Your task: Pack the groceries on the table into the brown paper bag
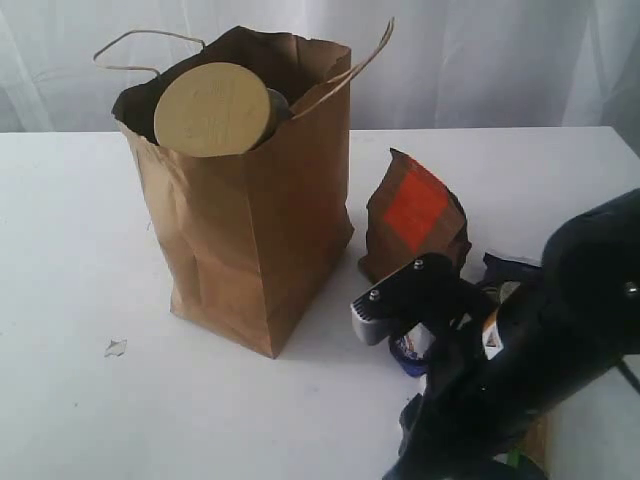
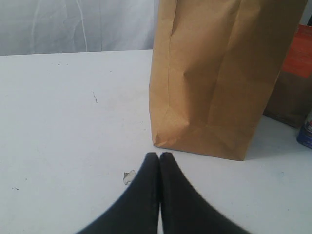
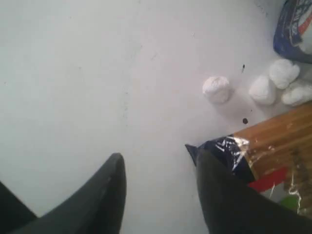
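Hovering my right gripper (image 3: 157, 156), jaws apart, at the long blue-ended spaghetti pack (image 3: 273, 141) to grab it, I rest my left gripper (image 2: 159, 155) pinched together, empty.

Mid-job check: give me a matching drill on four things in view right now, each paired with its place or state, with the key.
Things
1. tan round jar lid
2. brown pouch with orange-red label
3. long spaghetti pack with a dark-blue end
4. left gripper

Places or states
A. showing at the open top of the tall brown paper bag
B. shut, pointing at that bag's base
C. lying on the white table beside a finger of the open right gripper
D. standing on the table outside the bag

Pairs: 1-A, 2-D, 3-C, 4-B
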`<action>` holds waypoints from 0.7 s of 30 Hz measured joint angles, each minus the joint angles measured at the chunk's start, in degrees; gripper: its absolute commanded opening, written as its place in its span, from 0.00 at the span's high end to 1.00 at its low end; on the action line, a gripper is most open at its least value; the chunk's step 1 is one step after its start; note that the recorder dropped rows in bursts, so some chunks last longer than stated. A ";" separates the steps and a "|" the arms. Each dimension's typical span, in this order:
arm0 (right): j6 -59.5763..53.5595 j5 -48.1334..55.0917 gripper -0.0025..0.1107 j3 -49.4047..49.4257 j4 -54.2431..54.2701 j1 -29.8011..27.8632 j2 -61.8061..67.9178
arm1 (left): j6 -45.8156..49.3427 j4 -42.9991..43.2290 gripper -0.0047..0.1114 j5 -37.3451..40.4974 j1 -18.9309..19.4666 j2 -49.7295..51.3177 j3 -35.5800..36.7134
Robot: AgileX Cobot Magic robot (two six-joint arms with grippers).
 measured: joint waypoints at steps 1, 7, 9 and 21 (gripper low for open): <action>0.00 -1.36 0.59 0.13 -0.05 0.00 1.34 | 0.00 0.00 0.96 0.00 0.00 0.00 0.00; 0.00 -7.93 0.59 0.13 -0.82 0.00 7.02 | 0.00 0.00 0.96 0.00 0.00 0.00 0.00; 0.43 -10.00 0.59 0.13 -2.26 0.00 8.83 | 0.00 0.00 0.96 0.00 0.00 0.00 0.00; 2.11 -15.49 0.59 0.13 -6.38 -1.80 15.76 | 0.00 0.00 0.96 0.00 0.00 0.00 0.00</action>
